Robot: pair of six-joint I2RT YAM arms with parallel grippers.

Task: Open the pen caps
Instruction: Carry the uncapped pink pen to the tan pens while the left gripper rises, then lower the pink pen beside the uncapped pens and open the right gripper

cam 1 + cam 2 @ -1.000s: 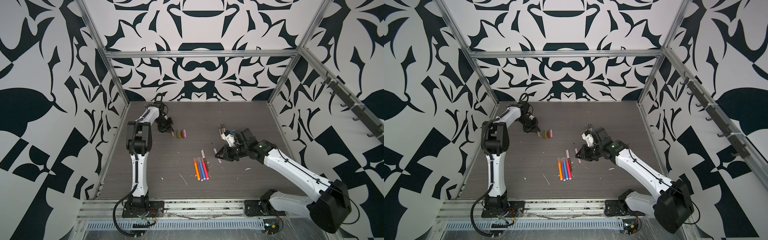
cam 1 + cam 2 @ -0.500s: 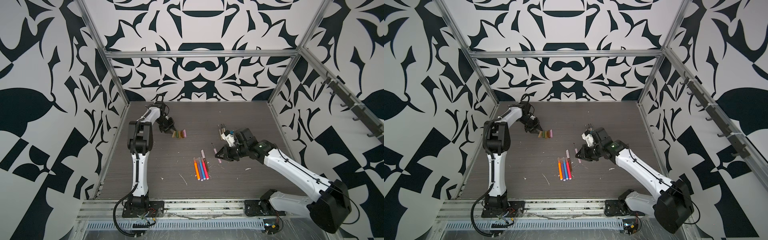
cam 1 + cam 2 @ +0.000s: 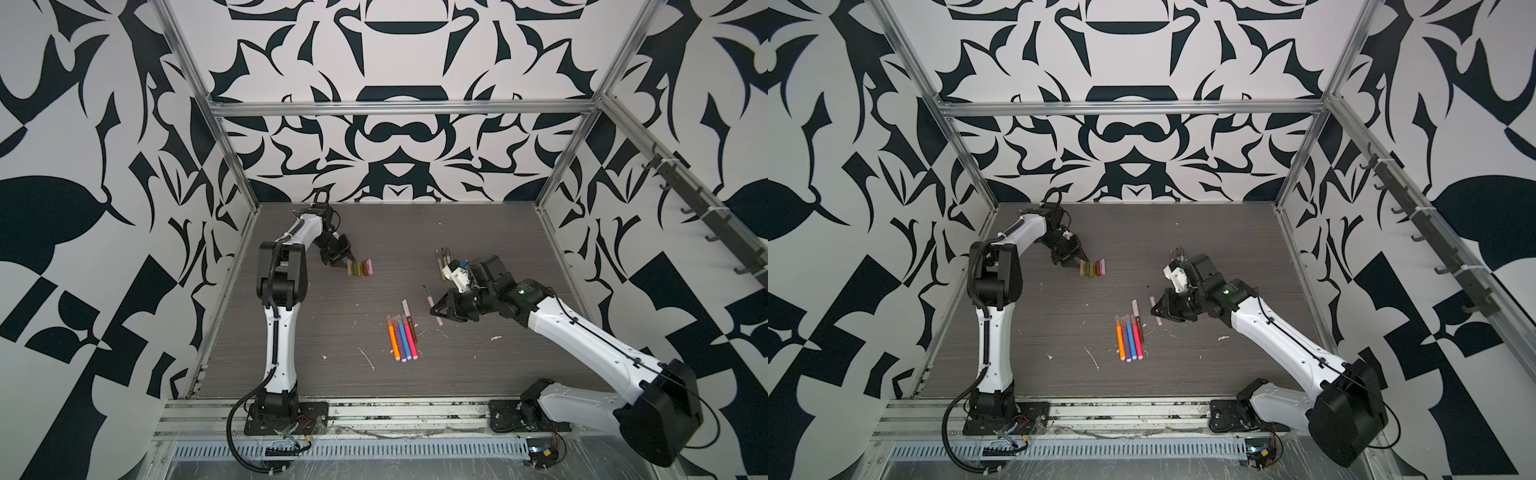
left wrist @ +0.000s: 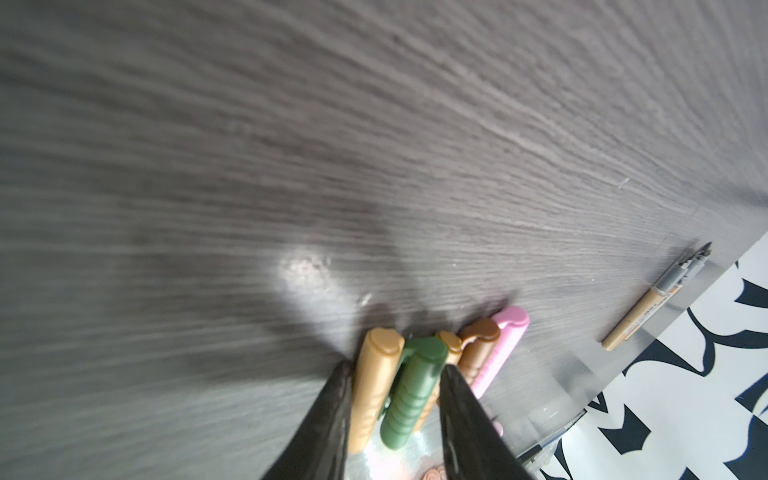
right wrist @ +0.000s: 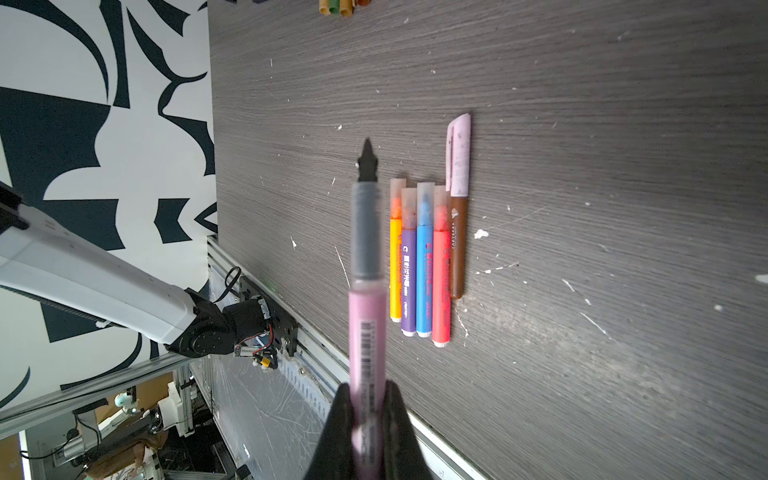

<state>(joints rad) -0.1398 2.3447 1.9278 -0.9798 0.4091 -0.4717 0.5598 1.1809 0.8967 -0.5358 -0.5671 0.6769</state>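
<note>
Several pen caps (image 3: 360, 268) (image 3: 1093, 268) lie in a row at the back left. My left gripper (image 3: 348, 261) (image 3: 1082, 262) (image 4: 395, 367) is open at that row's left end. A tan cap (image 4: 376, 382) and a green cap (image 4: 415, 390) lie between its fingers, with brown and pink caps (image 4: 505, 345) beyond. My right gripper (image 3: 435, 309) (image 3: 1155, 311) (image 5: 368, 386) is shut on a pink pen (image 3: 428, 296) (image 3: 1151, 296) (image 5: 365, 320), uncapped with a black tip, held above the table. Four thick capped pens (image 3: 401, 336) (image 3: 1128, 338) (image 5: 419, 257) lie mid-table beside a brown pen with a lilac cap (image 5: 458, 162).
A small bunch of uncapped thin pens (image 3: 442, 259) (image 3: 1179, 252) lies behind the right wrist; a tan one (image 4: 640, 318) shows in the left wrist view. White flecks dot the dark wood table (image 3: 478, 232). A metal rail (image 3: 374, 409) runs along the front edge.
My left gripper has opened and shifted a little toward the cap row. The right arm and its pink pen have not moved.
</note>
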